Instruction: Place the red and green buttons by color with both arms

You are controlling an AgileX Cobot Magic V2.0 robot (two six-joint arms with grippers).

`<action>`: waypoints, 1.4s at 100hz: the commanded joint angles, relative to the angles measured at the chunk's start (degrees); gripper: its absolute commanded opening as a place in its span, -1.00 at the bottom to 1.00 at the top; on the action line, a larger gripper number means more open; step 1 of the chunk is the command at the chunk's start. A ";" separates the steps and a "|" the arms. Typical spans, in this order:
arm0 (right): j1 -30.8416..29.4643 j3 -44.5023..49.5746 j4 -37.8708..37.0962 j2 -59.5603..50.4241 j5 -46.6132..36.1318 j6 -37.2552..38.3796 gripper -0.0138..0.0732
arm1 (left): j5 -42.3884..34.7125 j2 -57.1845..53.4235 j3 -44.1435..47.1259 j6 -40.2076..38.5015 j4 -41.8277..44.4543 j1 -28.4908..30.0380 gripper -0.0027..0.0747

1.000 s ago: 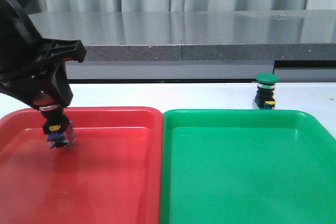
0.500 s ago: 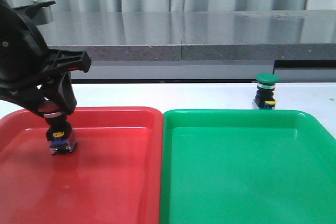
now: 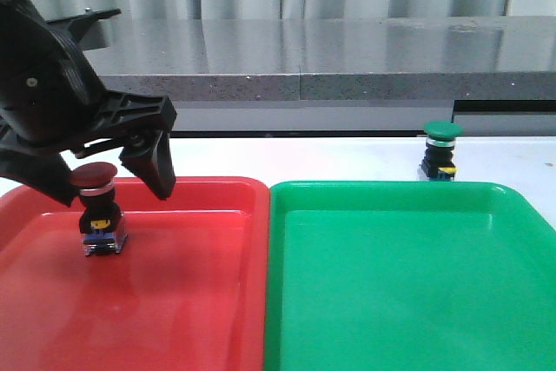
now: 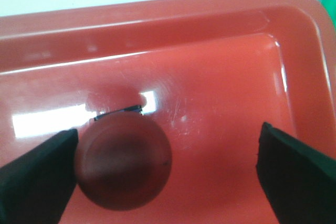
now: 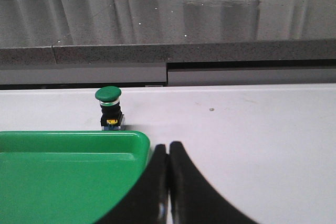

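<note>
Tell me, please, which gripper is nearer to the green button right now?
Right. The right gripper, shut, is held up above the table, well back from the green button; the left gripper is open over the red button in the red tray.

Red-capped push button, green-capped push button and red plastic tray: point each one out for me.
Red-capped push button (image 3: 94,177), front view, on its dark red cap.
Green-capped push button (image 3: 441,132), front view, on its green cap.
Red plastic tray (image 3: 217,183), front view, on its far rim.

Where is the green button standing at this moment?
In the front view the green button stands upright on the white table, far right, just behind the back rim of the green tray, not in it.
</note>
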 commanded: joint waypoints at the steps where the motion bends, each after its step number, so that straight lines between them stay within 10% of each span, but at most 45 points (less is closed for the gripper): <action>1: -0.08 -0.75 -0.01 -1.03 -4.99 -0.11 -0.84 | -2.28 -4.11 -1.29 -0.65 0.66 -0.05 0.76; 63: -0.08 -0.75 -0.01 -1.03 -4.99 -0.11 -0.84 | -2.76 -29.78 -0.57 -3.48 11.34 6.89 0.76; 107: -0.08 -0.75 -0.01 -1.03 -4.99 -0.11 -0.84 | -12.26 -56.20 15.96 -3.48 16.61 6.89 0.75; 140: -0.08 -0.75 -0.01 -1.03 -4.99 -0.11 -0.84 | -11.72 -74.74 26.89 -3.48 17.40 6.89 0.20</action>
